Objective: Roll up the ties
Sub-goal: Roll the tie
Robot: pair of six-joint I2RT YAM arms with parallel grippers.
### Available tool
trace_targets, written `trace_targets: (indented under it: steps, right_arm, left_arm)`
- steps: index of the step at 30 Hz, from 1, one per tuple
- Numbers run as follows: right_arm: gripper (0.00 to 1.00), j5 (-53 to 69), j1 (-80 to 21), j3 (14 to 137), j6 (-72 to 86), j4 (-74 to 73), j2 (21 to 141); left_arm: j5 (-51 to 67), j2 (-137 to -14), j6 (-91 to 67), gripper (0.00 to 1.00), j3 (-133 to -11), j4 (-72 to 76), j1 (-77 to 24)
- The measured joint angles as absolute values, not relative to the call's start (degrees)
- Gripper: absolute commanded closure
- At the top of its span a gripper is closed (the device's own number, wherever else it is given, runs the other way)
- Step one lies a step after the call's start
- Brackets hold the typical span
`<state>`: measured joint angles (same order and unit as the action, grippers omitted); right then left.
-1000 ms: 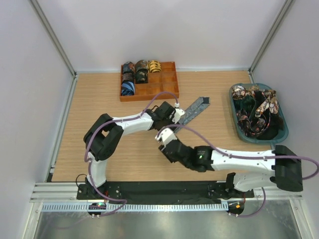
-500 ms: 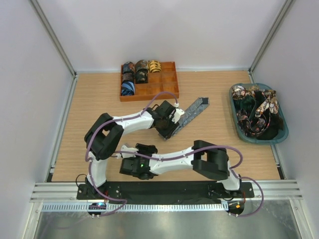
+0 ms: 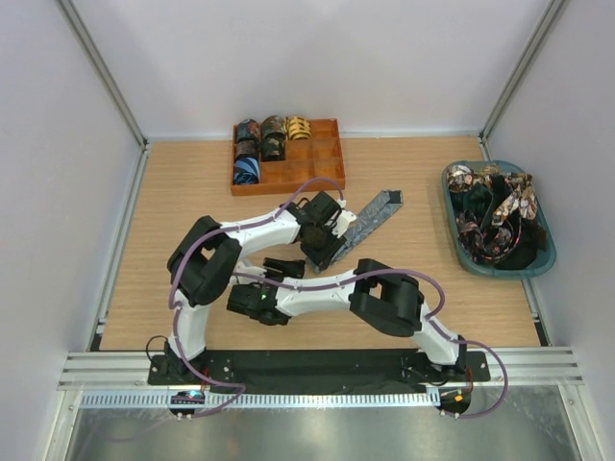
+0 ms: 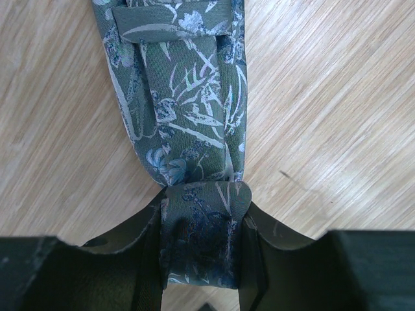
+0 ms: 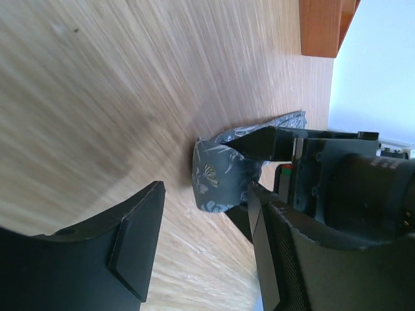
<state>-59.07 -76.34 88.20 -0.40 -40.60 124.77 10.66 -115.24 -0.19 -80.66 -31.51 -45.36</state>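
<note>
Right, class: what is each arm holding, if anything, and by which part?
Left arm's fingers pinch the grey-green tie at its folded-over end; right arm's fingers hold nothing.

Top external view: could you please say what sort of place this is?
Likely a robot test cell: two arms at a walled wooden table, an orange tray of rolled ties, a teal bin.

Both arms bent low, tools close together.
Left tool (image 4: 201, 249) is clamped on a tie (image 4: 188, 116); right tool (image 5: 204, 233), jaws apart, holds nothing, its arm folded leftward.
</note>
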Motion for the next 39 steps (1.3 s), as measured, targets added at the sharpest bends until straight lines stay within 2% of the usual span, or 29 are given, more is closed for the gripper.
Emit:
trace_targets:
  steps: [6, 28, 31, 39]
  right_arm:
    - [0.34, -59.16, -74.35, 88.16, -1.58, -40.25, 127.42]
    - [0.34, -65.87, -72.97, 88.09, -0.3, -41.06, 130.96]
    - [0.36, -68.01, -72.99, 88.09, 0.38, -41.89, 132.07]
    - [0.52, -71.92, -72.51, 88.47, 2.22, -45.28, 135.0]
  left_arm:
    - [10.76, -115.81, -1.08, 0.92, -81.97, -34.11, -45.36]
    - [10.76, -117.43, -1.58, 0.92, -85.14, -39.64, -45.36]
    - [10.76, -117.6, -1.87, 0.93, -85.41, -39.9, -45.36]
    - [11.18, -117.75, -2.35, 0.93, -85.56, -39.66, -45.41]
